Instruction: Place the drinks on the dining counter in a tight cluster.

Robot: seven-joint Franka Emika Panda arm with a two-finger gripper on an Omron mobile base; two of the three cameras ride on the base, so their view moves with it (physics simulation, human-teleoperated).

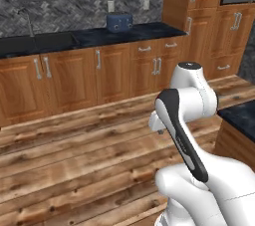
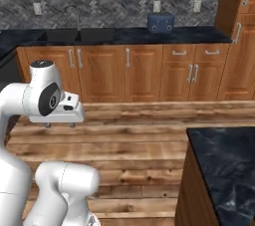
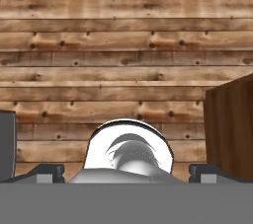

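Overhead, the gripper (image 3: pixel 126 172) hangs above bare wood floor (image 3: pixel 123 45), its jaws spread wide and holding nothing; both tips (image 3: pixel 49 171) sit far apart at the edge of the hand view. In the right base view a corner of the black marble counter (image 2: pixel 226 165) lies to the arm's right, well apart from the gripper (image 2: pixel 61 124). A blue toaster (image 2: pixel 160 22) stands on the far worktop (image 2: pixel 124 35) against the wall.

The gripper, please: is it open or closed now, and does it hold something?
Gripper: open, holding nothing, above the wooden floor.
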